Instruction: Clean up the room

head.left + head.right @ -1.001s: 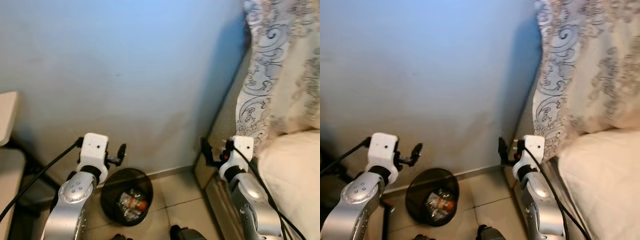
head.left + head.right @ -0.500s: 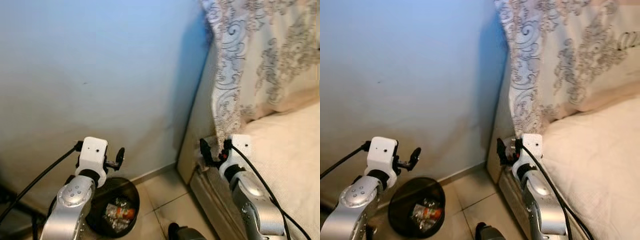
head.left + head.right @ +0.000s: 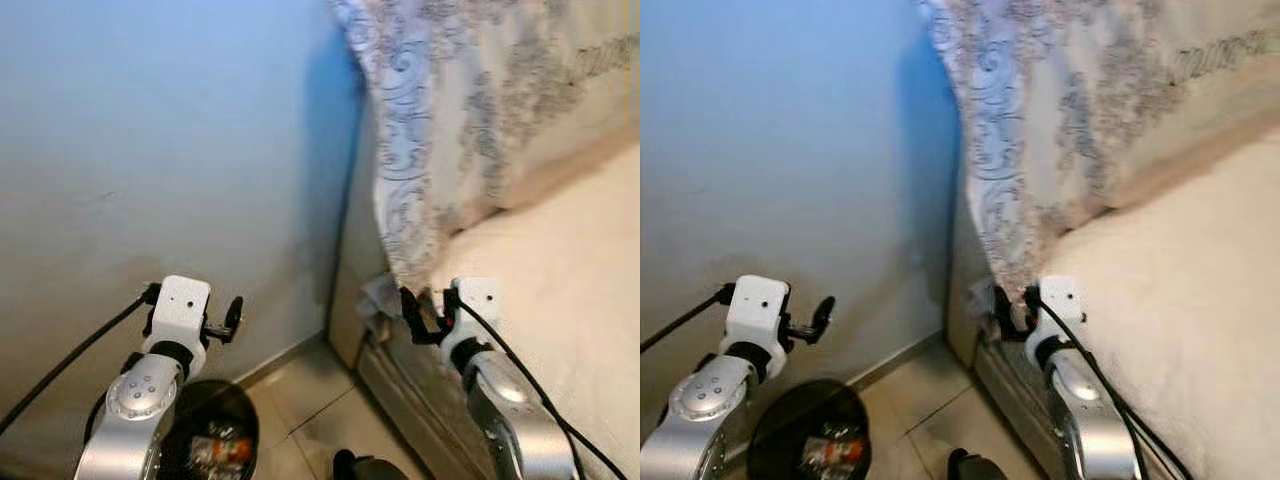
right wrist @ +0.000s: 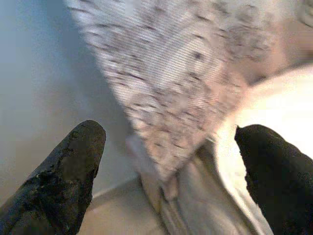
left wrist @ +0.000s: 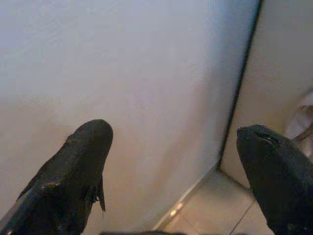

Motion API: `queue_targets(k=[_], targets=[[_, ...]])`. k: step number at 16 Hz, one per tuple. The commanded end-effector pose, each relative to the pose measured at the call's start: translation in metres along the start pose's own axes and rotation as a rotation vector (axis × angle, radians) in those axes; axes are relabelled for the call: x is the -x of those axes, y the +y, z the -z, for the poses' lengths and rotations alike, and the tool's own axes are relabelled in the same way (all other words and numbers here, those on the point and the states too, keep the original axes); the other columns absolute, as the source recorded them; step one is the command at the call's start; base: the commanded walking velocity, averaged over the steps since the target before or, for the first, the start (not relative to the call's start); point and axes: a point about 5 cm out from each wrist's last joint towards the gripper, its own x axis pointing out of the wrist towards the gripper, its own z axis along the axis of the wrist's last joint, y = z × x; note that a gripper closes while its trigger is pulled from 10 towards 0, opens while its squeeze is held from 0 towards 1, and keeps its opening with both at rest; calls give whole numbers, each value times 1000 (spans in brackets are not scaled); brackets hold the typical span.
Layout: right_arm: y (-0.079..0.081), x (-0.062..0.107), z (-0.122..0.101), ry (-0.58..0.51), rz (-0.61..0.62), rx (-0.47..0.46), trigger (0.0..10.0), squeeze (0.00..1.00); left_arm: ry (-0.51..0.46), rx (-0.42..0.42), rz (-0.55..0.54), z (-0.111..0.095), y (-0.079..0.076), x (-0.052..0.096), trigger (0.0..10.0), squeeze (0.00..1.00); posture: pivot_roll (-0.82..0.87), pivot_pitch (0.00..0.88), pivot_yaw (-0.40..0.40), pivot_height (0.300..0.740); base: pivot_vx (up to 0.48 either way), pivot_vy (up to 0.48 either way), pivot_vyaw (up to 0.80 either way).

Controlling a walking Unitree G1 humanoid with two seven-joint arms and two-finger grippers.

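One round black mesh waste bin (image 3: 215, 445) sits on the beige tiled floor (image 3: 300, 410) at the foot of the pale blue wall (image 3: 170, 150), low on the left, with a few scraps of litter (image 3: 222, 450) inside, count unclear. One left gripper (image 5: 178, 171) is raised in front of the wall just above the bin, two black fingers (image 5: 73, 176) spread wide apart, nothing between them. One right gripper (image 4: 168, 186) is raised at the bed corner, its two fingers (image 4: 68, 171) also well apart and empty, pointing at the hanging corner of one grey-patterned white cloth (image 3: 470, 110). That cloth hangs over the headboard beside one cream bed mattress (image 3: 570, 290) on the right. One dark foot tip (image 3: 355, 466) shows at the bottom on the floor.
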Motion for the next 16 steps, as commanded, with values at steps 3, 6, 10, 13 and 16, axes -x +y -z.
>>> queue_targets(k=[3,6,10,13,16], targets=[[-3,6,-12,-35,-15,-92,10000,0,-31,-10,0,-7,2,-2,10000,0,-57,3,7,740,0,0,-769],[-1,10,-16,-80,-19,-77,10000,0,-27,-2,6,-4,-1,2,10000,0,-64,0,8,740,0,0,-754],[-11,16,-3,-17,91,-94,10000,0,-26,21,0,-2,-6,4,10000,0,-65,5,-18,740,0,0,-716],[-11,18,0,2,62,-67,10000,0,-12,34,-11,-1,-8,5,10000,0,-65,12,-23,740,0,0,-702],[-5,16,-1,5,13,-77,10000,0,-54,47,-24,-4,-6,6,10000,0,-62,0,-22,740,0,0,-735]])
